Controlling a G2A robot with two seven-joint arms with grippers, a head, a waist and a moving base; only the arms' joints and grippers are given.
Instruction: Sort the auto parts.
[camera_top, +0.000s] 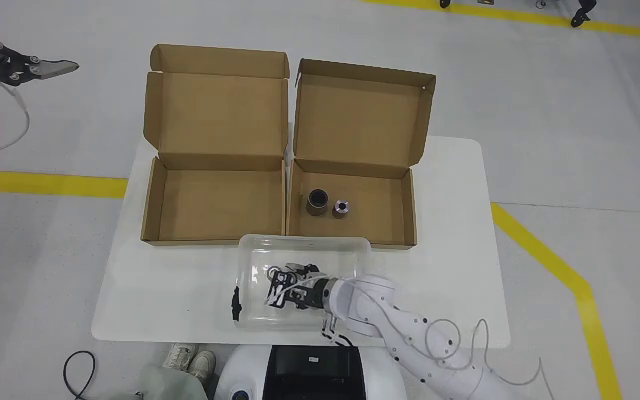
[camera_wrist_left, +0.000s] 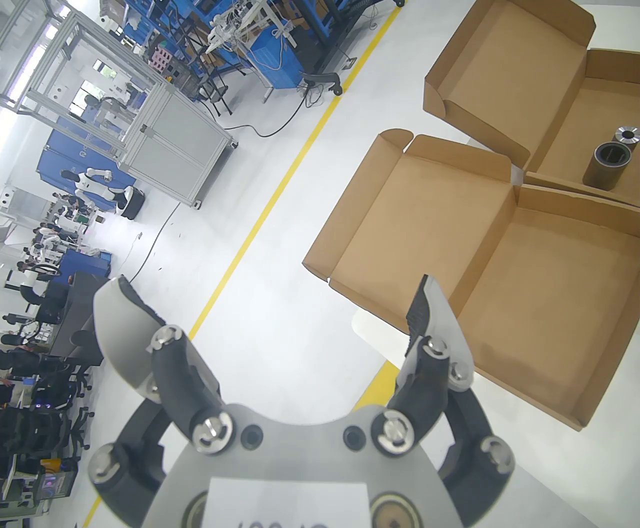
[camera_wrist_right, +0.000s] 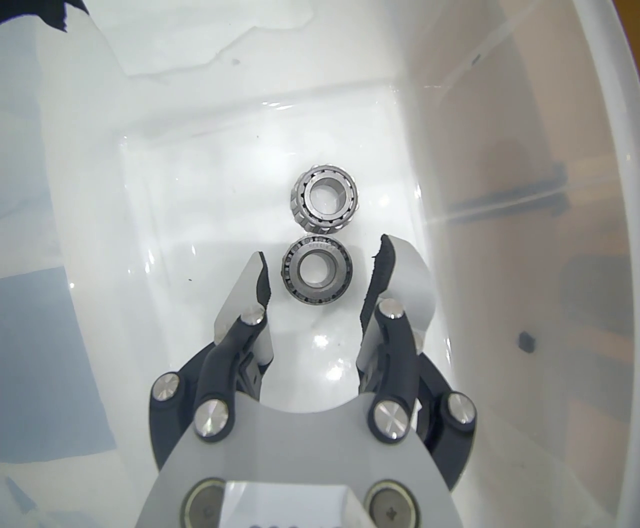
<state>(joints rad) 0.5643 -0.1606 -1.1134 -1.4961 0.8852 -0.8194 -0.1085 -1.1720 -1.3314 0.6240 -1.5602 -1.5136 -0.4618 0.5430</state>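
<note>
Two metal roller bearings lie in a clear plastic bin (camera_wrist_right: 500, 150) at the table's front. The nearer bearing (camera_wrist_right: 317, 272) sits between the open fingers of my right gripper (camera_wrist_right: 322, 260), and I cannot tell whether they touch it. The farther bearing (camera_wrist_right: 325, 197) lies just beyond it. From above, the right gripper (camera_top: 290, 285) is low inside the bin (camera_top: 250, 245). My left gripper (camera_wrist_left: 272, 290) hangs open and empty over the floor, off the table's left side, also seen as the left gripper (camera_top: 45, 68).
Two open cardboard boxes stand behind the bin. The left box (camera_top: 215, 205) is bare inside; the right box (camera_top: 380, 215) holds a dark cylinder (camera_top: 318, 201) and a small metal part (camera_top: 343, 207). A black scrap (camera_top: 236, 303) sits at the bin's left edge on the white table (camera_top: 460, 200).
</note>
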